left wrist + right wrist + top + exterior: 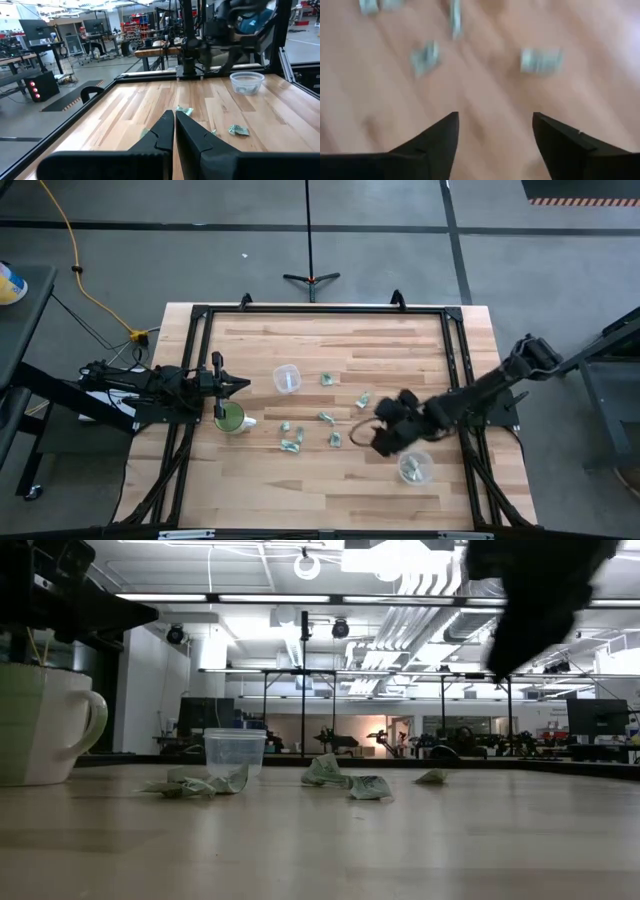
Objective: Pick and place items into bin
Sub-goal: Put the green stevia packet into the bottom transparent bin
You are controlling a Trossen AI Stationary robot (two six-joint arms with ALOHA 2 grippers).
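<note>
Several tiny pale green-and-silvery wrapped items lie loose on the wooden table, among them one at mid-table [326, 417], one farther right [363, 400] and a cluster [291, 438]. They also show in the low view [325, 770]. My right gripper [358, 436] hovers open and empty above the table just right of them; its wrist view [495, 135] shows several items [540, 60] [425, 57] below and beyond the fingers. My left gripper [240, 385] is shut and empty at the table's left, above a green cup [230, 418]; its fingers show closed in its wrist view [174, 131].
A clear plastic cup [415, 467] with something pale inside stands near my right arm, at the near right. Another clear cup [288, 378] stands at mid-left. A black frame [320, 310] runs round the table. Bare wood lies along the near edge.
</note>
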